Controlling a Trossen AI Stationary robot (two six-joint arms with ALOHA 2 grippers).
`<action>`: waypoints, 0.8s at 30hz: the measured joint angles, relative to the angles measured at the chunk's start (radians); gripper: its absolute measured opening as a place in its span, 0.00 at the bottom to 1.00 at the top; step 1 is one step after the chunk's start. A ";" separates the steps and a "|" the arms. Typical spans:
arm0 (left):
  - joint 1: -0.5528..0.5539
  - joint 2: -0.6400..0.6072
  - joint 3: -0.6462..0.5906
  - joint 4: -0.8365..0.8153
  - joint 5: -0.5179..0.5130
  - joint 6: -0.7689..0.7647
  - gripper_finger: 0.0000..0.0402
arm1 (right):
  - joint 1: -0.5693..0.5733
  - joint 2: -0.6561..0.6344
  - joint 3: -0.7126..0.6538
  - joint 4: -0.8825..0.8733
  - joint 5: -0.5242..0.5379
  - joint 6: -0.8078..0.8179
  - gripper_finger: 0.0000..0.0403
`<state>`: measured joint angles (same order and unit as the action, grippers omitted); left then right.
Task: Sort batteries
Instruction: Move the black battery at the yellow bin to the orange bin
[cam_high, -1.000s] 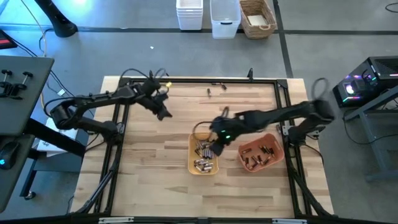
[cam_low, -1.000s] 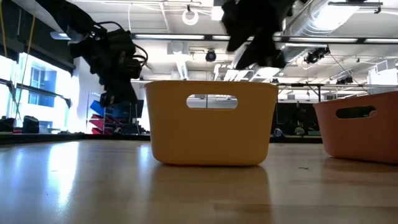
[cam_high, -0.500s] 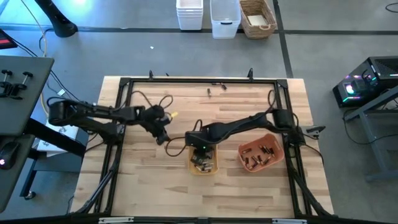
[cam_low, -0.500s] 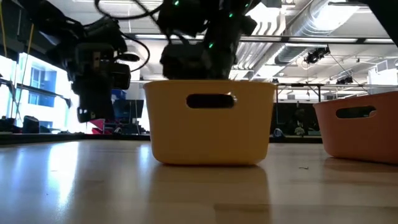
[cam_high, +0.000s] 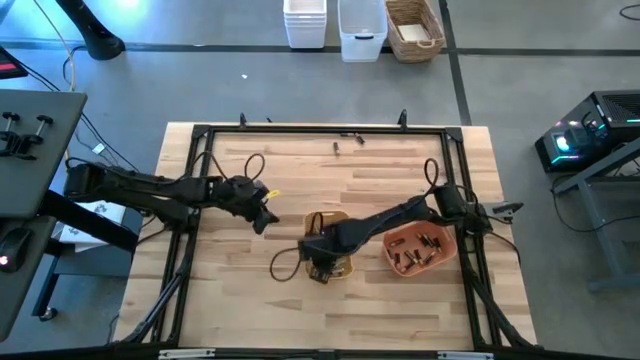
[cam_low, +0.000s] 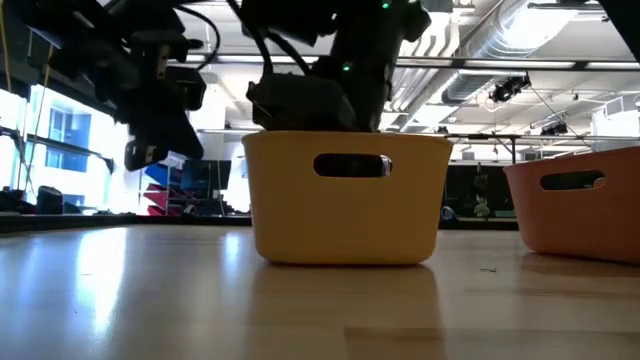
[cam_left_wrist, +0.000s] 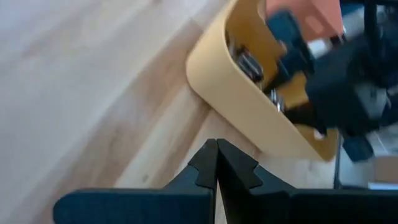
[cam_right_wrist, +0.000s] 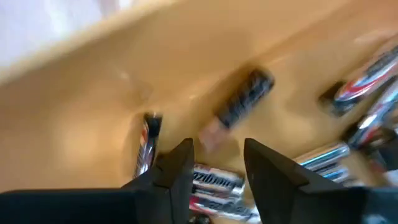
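Note:
The yellow tray (cam_high: 343, 218) stands near the table's middle and holds several silvery and dark batteries (cam_right_wrist: 214, 184). My right gripper (cam_right_wrist: 217, 158) is open and reaches down into this tray (cam_high: 321, 264), its fingers standing over the batteries; a dark cell (cam_right_wrist: 244, 98) lies just beyond them. The orange tray (cam_high: 420, 250), to the right, holds coppery batteries (cam_high: 412, 258). My left gripper (cam_left_wrist: 216, 163) is shut and empty, hovering above the wood (cam_high: 262, 216) left of the yellow tray (cam_left_wrist: 249, 109). My right gripper is down inside the yellow tray with its fingers (cam_right_wrist: 177, 165) apart over the silvery batteries. I cannot tell whether they touch a battery or the tray's floor.
Two stray small batteries (cam_high: 337, 150) lie near the table's far edge. A black frame runs round the table top (cam_high: 200, 135). White bins and a wicker basket (cam_high: 412, 28) stand on the floor beyond. Bare wood lies along the near side (cam_low: 300, 310).
My right gripper swung toward the table's left and near edge and dropped into the yellow tray. The left gripper moved toward the near edge, stopping left of that tray. The yellow tray has slid slightly to the right.

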<state>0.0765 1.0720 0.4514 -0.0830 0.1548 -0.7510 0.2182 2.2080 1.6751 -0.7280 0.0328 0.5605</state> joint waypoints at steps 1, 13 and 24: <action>0.003 -0.007 0.000 0.000 -0.018 0.001 0.00 | 0.008 0.000 -0.004 0.002 0.009 -0.001 0.33; 0.029 -0.028 0.000 0.018 -0.013 0.021 0.00 | -0.020 0.035 0.045 -0.027 -0.027 0.110 0.16; 0.041 -0.028 0.001 -0.039 0.028 0.128 0.00 | -0.058 0.005 0.138 -0.067 -0.164 0.194 0.44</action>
<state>0.1177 1.0440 0.4522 -0.1221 0.1827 -0.6226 0.1605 2.2129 1.8128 -0.7948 -0.1309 0.7543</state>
